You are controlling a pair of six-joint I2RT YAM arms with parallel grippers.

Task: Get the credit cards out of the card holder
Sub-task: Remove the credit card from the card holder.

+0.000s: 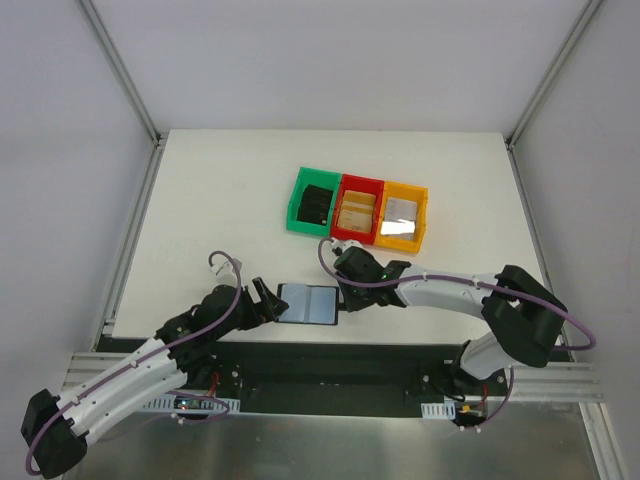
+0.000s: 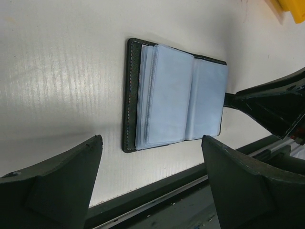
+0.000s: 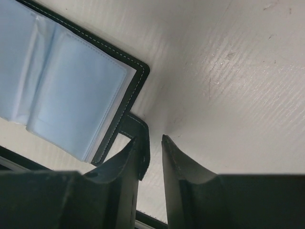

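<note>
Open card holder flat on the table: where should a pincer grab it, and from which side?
Grip the closure tab on the card holder's right edge, coming from the right arm's side. The covers lie flat on the table with clear sleeves fanned on top, giving no lip; the thin tab alone sticks out. The right pincer straddles it, jaws not quite shut.

No legible text anywhere (card holder (image 2: 176, 95) sleeves unmarked).

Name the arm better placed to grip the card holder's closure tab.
Right: the right gripper straddles the closure tab, jaws narrowed; the left gripper hangs open beside the card holder's opposite edge.
</note>
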